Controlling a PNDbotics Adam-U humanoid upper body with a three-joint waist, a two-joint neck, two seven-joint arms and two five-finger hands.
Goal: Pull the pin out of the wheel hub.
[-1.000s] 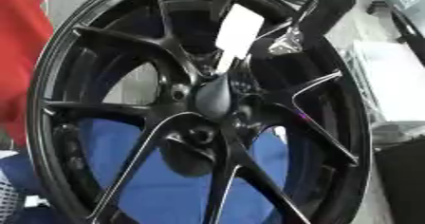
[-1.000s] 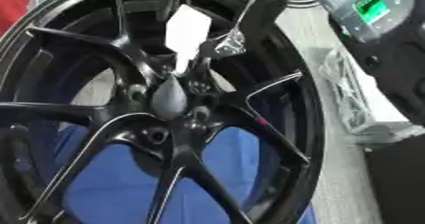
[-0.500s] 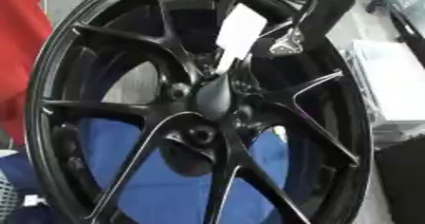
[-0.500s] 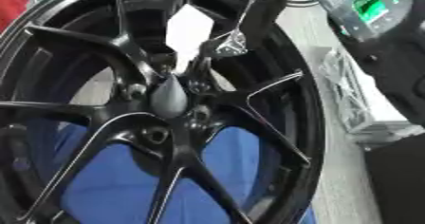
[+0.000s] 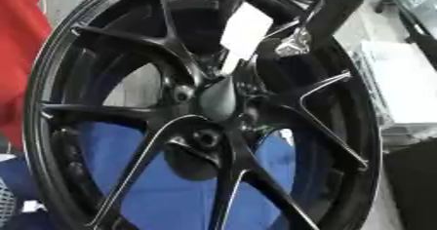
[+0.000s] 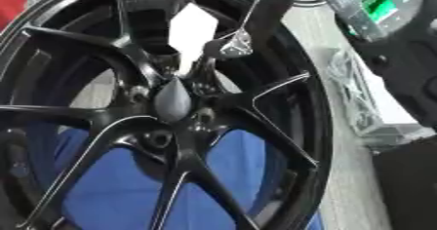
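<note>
One black wheel (image 5: pixel 102 53), filling nearly the whole view. One dark centre cap (image 5: pixel 218 99) in the middle of it. One white gripper fingertip at 12 o'clock from the cap. One robot hand (image 5: pixel 286 46), black with silver parts, at 1 o'clock from the cap, reaching in from the upper right. Three round holes visible by the cap: one (image 5: pixel 181 94) at 9 o'clock, one (image 5: pixel 206 138) at 6 o'clock and one at 4 o'clock. One red cloth (image 5: pixel 17 53) at the left edge. One blue sheet (image 5: pixel 170 195) behind the spokes, low. One device with a green screen (image 6: pixel 371 5) at the upper right.
</note>
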